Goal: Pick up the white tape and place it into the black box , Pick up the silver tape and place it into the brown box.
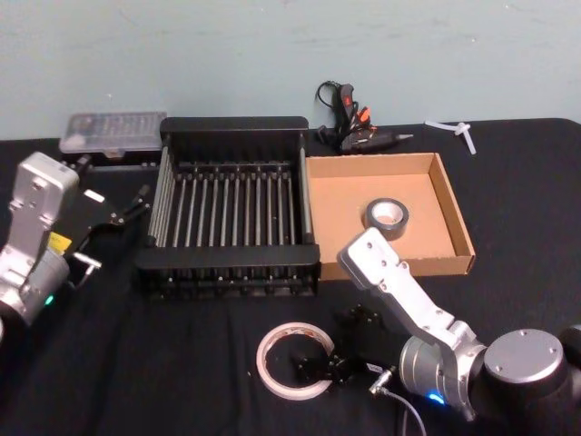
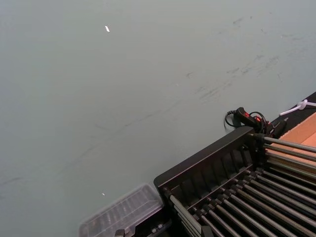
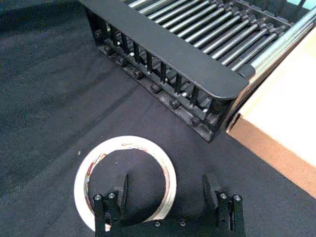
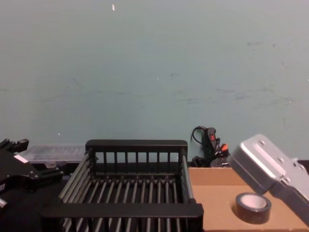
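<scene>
The right gripper (image 3: pixel 168 197) was held wide open over the white tape (image 1: pixel 293 360), at 6 o'clock of the black box (image 1: pixel 231 136). The silver tape (image 1: pixel 386 216) was seen inside the brown box (image 1: pixel 454 213). The left gripper (image 1: pixel 136 205) was parked at the black box's 9 o'clock; its jaws were wide open.

From my chest camera I see the black box (image 4: pixel 130 193) in front of me, the brown box (image 4: pixel 217 193) touching its right side. The silver tape (image 4: pixel 253 207) lies flat inside the brown box. My right arm's grey housing (image 4: pixel 268 166) leans over that box.
</scene>
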### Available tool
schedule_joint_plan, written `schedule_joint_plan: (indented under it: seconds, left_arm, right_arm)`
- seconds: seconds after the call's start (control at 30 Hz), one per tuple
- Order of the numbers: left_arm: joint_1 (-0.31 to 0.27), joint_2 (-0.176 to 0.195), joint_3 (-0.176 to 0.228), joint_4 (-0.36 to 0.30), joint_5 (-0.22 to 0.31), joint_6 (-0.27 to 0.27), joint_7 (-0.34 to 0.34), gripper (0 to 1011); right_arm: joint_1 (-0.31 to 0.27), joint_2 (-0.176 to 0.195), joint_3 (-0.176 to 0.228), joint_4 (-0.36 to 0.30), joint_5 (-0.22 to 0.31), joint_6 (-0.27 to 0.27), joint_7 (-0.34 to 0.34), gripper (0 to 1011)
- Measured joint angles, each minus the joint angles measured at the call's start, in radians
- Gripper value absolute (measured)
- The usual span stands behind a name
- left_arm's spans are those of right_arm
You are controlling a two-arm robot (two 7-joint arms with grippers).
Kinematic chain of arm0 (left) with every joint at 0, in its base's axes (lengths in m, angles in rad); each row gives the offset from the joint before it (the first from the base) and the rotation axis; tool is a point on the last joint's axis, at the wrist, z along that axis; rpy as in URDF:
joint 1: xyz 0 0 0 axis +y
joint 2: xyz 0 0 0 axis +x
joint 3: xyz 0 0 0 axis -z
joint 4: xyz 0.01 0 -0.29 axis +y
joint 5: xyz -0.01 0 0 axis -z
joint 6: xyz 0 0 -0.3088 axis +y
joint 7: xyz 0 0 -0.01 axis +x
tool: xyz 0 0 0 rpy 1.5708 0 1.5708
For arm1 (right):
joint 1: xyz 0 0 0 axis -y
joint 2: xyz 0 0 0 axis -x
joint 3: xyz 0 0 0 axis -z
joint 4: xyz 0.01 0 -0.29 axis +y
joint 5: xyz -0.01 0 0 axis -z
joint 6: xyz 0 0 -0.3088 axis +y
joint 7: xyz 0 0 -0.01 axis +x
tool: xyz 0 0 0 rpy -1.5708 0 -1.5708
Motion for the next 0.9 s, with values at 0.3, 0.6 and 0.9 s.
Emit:
schedule_joint_plan:
  seconds: [0.3,0.6,0.9]
  left_arm:
    - [0.0,0.0,0.0,0.0,0.0,0.0,0.0,1001]
    - [0.0,0.0,0.0,0.0,0.0,0.0,0.0,1001]
    - [0.0,0.0,0.0,0.0,0.0,0.0,0.0,1001]
  right_arm:
    - [0.002,-0.002,-0.002,0.005,0.001,0.002,0.001,1002]
    - [0.005,-0.003,-0.005,0.005,0.001,0.003,0.001,1002]
    - [0.005,-0.004,-0.007,-0.001,0.001,0.001,0.001,1002]
